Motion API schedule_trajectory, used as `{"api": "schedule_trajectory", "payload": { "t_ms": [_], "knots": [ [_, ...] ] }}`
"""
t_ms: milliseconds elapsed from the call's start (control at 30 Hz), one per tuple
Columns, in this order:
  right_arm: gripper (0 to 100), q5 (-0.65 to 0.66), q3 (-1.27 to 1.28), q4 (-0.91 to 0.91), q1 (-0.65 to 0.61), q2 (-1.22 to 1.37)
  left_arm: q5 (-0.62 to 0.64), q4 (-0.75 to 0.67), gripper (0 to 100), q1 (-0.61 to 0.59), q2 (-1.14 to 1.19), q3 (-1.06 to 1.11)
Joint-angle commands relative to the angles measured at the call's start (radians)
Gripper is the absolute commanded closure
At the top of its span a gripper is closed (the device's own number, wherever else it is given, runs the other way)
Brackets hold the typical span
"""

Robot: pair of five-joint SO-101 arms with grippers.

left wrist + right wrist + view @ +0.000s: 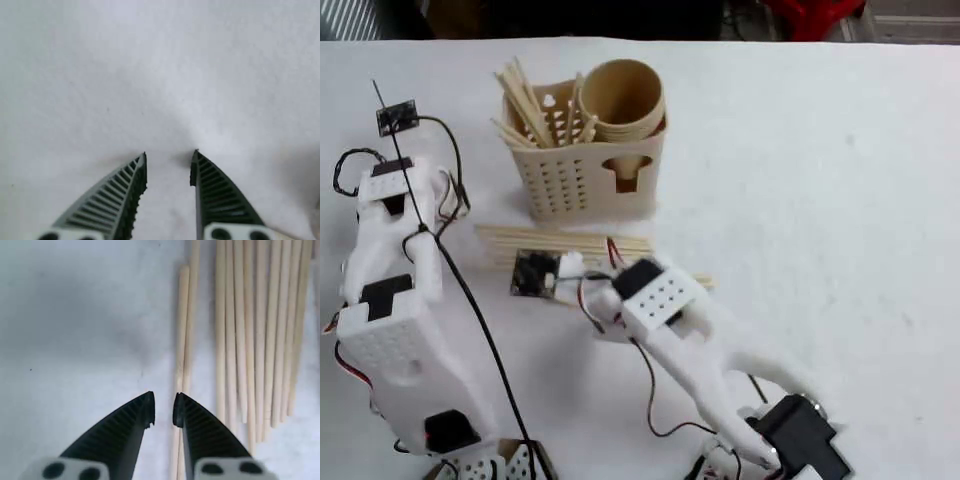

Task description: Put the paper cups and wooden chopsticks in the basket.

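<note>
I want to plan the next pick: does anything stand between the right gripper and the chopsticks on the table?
Nothing visible does. The nearest pair of chopsticks runs right beneath the tips of the right gripper, on the bare table, with the rest lying alongside.

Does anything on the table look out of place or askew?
Yes. A row of chopsticks lies on the table in front of the basket, not inside it. Two chopsticks lie apart from the row, near the right pincer. The chopsticks in the basket lean fanned out.
</note>
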Motion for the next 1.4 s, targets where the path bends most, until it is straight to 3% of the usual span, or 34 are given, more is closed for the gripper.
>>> {"api": "schedule_trajectory", "payload": {
  "t_ms": [0,200,600,767,900,1200,1367],
  "knots": [
    [92.1,0.021,0.104,-0.206,-0.005,-0.036,-0.006,-0.014,84,0.012,-0.008,-0.008],
    [92.1,0.021,0.11,-0.245,-0.001,-0.013,-0.008,-0.014,84,0.013,-0.008,-0.008],
    [92.6,0.021,-0.058,-0.272,0.076,0.298,-0.008,-0.011,84,0.013,-0.008,-0.008],
    [97.8,0.02,-0.051,-0.262,0.074,0.275,-0.008,-0.011,84,0.013,-0.008,-0.008],
    [98.1,0.009,-0.054,-0.193,0.076,0.208,-0.008,-0.014,84,0.013,-0.008,-0.008],
    [98.1,-0.239,-0.057,-0.124,0.07,-0.128,-0.008,-0.014,84,0.013,-0.008,-0.008],
    [98.1,-0.278,-0.091,-0.122,0.007,-0.312,-0.008,-0.014,84,0.013,-0.008,-0.008]
  ]
}}
